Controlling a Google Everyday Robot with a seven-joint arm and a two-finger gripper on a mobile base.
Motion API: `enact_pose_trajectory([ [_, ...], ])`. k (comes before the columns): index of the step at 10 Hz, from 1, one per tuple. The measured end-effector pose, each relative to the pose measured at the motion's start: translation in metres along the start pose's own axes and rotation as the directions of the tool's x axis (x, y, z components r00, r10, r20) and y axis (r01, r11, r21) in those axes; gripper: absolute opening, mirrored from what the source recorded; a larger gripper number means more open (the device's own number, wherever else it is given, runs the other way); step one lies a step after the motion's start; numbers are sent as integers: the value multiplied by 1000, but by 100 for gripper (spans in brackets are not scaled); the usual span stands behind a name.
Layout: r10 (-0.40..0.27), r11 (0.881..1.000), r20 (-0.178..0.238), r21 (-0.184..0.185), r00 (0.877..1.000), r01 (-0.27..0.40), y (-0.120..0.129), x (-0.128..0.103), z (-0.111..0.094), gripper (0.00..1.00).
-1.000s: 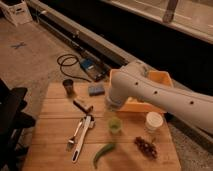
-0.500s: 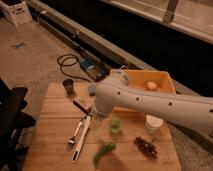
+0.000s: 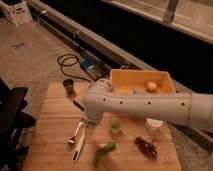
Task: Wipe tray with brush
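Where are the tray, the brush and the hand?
tray (image 3: pixel 127 82), camera view, on its front wall.
brush (image 3: pixel 78 149), camera view, on its white handle.
hand (image 3: pixel 89 122), camera view, on its lower tip, just above the brush.

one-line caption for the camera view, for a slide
White robot arm reaches across a wooden table, gripper down near the brush, yellow tray behind.

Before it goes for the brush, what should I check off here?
1. The brush lies uncovered on the table: ok.
2. The gripper is by the brush: ok, it hangs at its far end.
3. The fork is clear of the brush: not ok, right alongside.
4. The tray is ready for wiping: not ok, a round orange thing sits inside.
5. The brush is gripped: cannot tell.
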Motion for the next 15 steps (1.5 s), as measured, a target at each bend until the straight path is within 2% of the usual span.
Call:
enact_pose_trajectory([
  [5,5,1000,-3,-2,1000,-5,-5,0,1,65],
  [10,106,994,10,-41,994,-106,-16,-16,27,65],
  [11,146,988,10,-42,989,-146,-18,-15,30,65],
  [13,236,971,1,-40,972,-235,-20,-13,42,65],
  [15,320,947,-9,-27,947,-320,-21,-15,55,65],
])
